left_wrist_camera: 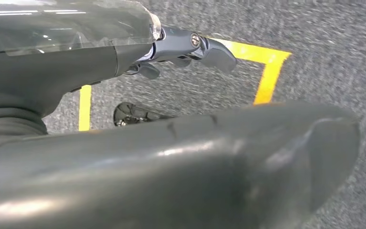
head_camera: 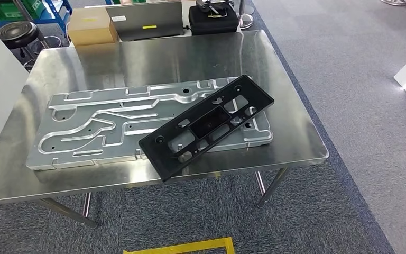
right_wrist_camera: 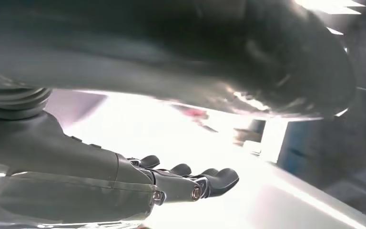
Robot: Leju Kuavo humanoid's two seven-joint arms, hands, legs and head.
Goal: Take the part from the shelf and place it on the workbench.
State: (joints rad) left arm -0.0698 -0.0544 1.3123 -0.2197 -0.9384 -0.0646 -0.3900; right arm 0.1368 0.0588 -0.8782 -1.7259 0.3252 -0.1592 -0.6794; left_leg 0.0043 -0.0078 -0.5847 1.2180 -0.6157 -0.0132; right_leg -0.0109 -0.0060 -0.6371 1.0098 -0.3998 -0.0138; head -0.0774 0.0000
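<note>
Left hand (left_wrist_camera: 186, 47) had a clear glossy cover over a dark grey ribbed wrist, a broad smooth grey thumb (left_wrist_camera: 248, 157), and darker blue-grey fingers (left_wrist_camera: 218, 52) with a silver screw at the knuckle. Right hand (right_wrist_camera: 190, 183) looked the same: grey ribbed cover, thick shiny grey thumb (right_wrist_camera: 267, 62), dark rounded fingertips (right_wrist_camera: 224, 177), two small silver screws.

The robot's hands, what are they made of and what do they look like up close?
Both look alike. The left hand has a thick, smooth grey thumb, slim dark grey fingers with rounded tips, small silver screws at the joints, and a glossy, clear-looking cover behind. The right hand shows the same grey shell, dark fingers and screws.
</note>
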